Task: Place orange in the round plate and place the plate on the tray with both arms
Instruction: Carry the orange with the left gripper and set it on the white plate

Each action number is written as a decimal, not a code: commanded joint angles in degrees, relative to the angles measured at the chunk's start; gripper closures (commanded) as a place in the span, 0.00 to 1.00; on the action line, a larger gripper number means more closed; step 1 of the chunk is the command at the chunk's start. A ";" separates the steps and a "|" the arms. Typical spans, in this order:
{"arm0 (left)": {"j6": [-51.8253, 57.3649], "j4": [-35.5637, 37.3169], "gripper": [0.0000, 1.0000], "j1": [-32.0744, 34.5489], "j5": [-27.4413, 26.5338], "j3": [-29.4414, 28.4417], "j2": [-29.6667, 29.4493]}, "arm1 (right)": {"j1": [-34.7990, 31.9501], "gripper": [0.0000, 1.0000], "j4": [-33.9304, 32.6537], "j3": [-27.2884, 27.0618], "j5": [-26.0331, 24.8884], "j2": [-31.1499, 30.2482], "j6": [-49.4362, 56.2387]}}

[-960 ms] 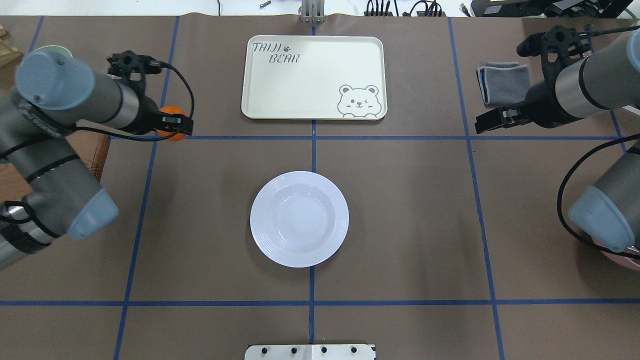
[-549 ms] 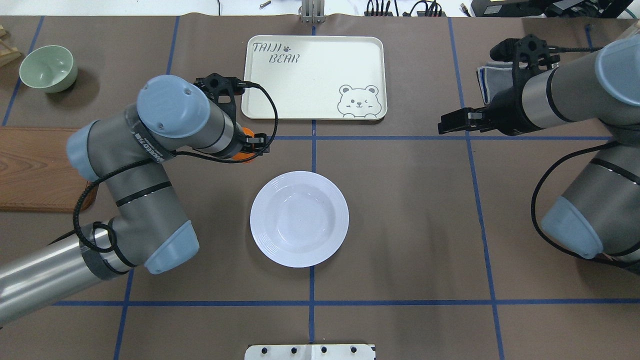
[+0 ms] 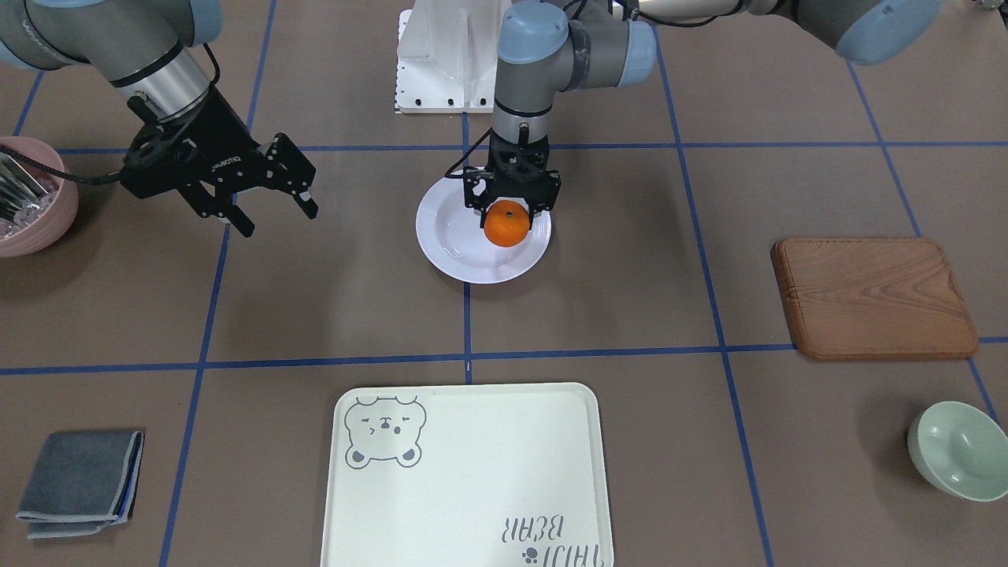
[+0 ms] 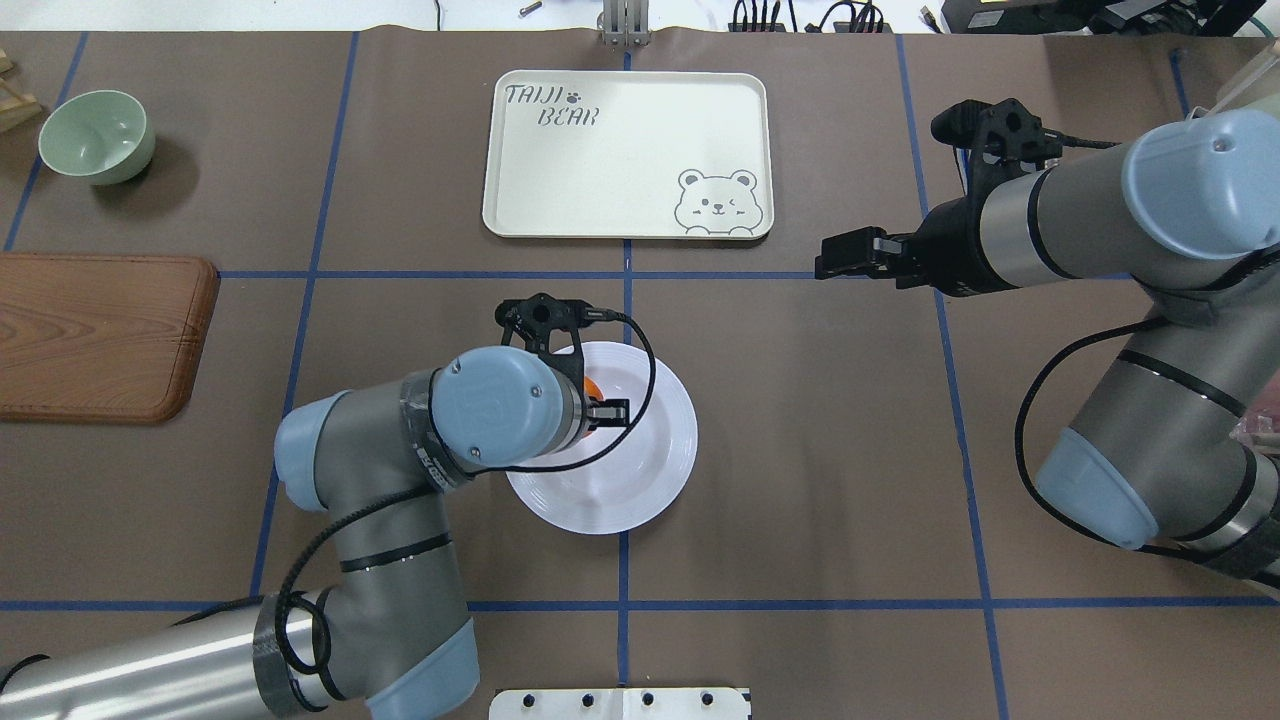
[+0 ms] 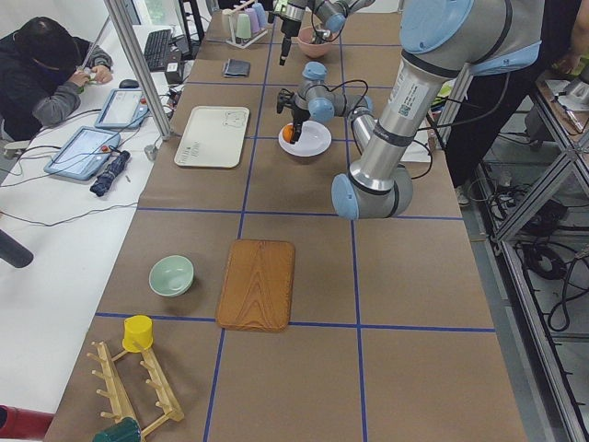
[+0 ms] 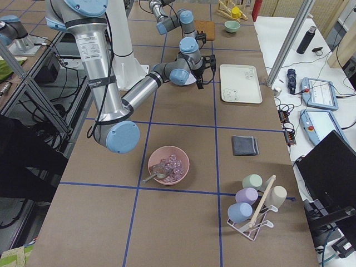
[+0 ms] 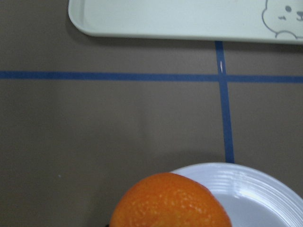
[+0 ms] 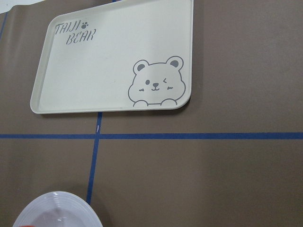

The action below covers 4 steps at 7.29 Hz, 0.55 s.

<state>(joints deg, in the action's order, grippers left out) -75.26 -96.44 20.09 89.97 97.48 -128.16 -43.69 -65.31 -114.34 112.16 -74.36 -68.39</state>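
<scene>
Left gripper [image 3: 512, 206]: squeezing the orange [image 3: 506, 224], hanging over the round plate [image 3: 450, 236].
Right gripper [image 3: 277, 219]: hovering off to the side, its fingers spreading wide apart.
Tray [image 3: 472, 480]: lying well apart from the round plate.

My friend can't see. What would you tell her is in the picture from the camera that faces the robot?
The left gripper holds the orange over the round plate in the middle of the table. The right gripper hangs open off to one side, and the tray lies empty nearer the camera.
</scene>
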 commanded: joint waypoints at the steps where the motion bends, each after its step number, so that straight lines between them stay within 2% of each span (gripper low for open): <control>1: -0.94 -0.07 0.88 -2.77 -1.46 -1.58 -0.68 | 0.45 0.00 0.89 -0.01 -0.19 0.01 -0.34; 2: -0.94 -0.15 0.75 -2.77 -1.38 -3.85 -2.95 | 0.63 0.00 0.89 -0.01 -0.19 0.01 -0.34; 3: -0.85 -0.33 0.49 -2.77 -1.38 -5.09 -4.02 | 0.63 0.00 0.89 -0.01 -0.27 0.01 -0.34; 4: -0.68 -0.50 0.03 -2.77 -1.73 -5.19 -4.03 | 0.63 0.00 0.89 0.08 -0.27 -0.08 -0.34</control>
<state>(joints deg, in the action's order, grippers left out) -76.09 -96.74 17.37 88.52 93.09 -131.54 -43.11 -64.44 -114.33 111.91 -74.37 -68.73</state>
